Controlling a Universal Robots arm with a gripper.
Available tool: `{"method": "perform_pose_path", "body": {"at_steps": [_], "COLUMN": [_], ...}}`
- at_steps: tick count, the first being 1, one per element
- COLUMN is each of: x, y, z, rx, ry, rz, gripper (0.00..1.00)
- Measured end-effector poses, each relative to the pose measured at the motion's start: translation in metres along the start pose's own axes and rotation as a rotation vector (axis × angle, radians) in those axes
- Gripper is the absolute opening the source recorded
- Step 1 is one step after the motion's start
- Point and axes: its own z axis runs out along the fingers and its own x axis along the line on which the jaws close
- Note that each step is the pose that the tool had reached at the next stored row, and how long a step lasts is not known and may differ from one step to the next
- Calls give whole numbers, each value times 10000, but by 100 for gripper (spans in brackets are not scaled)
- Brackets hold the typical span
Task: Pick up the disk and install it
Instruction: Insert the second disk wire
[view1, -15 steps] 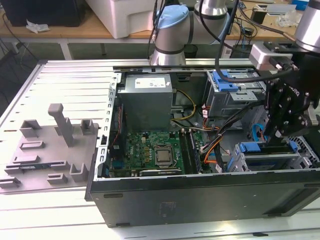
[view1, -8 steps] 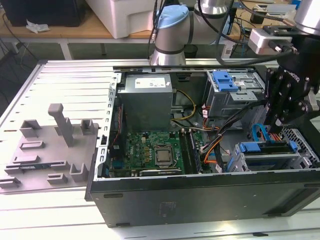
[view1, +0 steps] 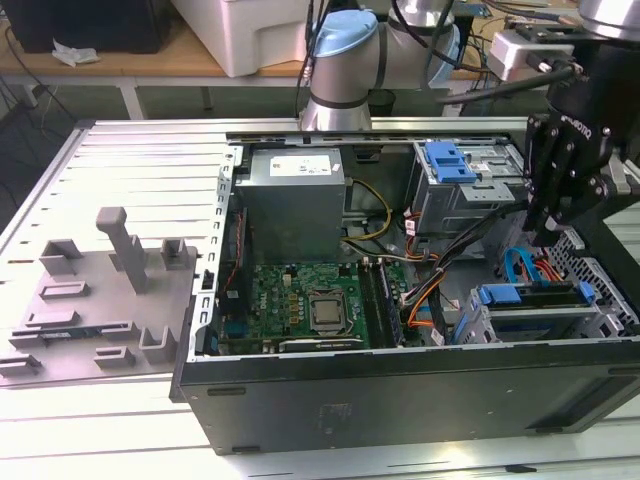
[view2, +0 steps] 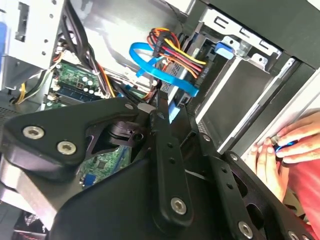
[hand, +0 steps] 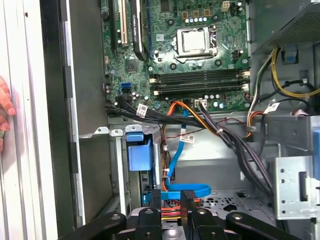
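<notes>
Black and angular, the robot's gripper (view1: 545, 230) hangs in the exterior view over the open black steel computer tower case (view1: 400, 400). The case lies on its side, I judge so that the bays face upward for the arm. Just below the gripper, the disk (view1: 520, 297), a flat silver hard drive in a thin blue plastic carrier bracket, sits in the lower grey drive cage and looks seated there. The boxy grey metal cage with the wide blue latch (view1: 447, 160) stands off to the gripper's side. A white label on the grey power supply box (view1: 295, 195) carries print too small to read. In the second wrist view the gripper (view2: 172, 107) has its fingers slightly parted and empty, and a flat blue ribbon data cable (view2: 160, 70) loops just beyond them. A person's hands are outside the case, away from the rim, fingering a small object. In the first wrist view the gripper (hand: 171, 197) again grasps nothing. The disk's blue bracket front (hand: 139, 150) shows in its bay just ahead of the fingertips, and beyond it lies the green motherboard (hand: 200, 50). Small white tags (hand: 141, 109) on the black cables cannot be read.
</notes>
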Motion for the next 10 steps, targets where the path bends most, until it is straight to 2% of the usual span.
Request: {"method": "perform_pose_path", "body": {"at_steps": [2, 10], "x": [-29, -31], "y": [19, 22], "z": [-19, -21], "rx": [17, 20], "ry": [5, 11], "rz": [2, 2], "gripper": [30, 28]}}
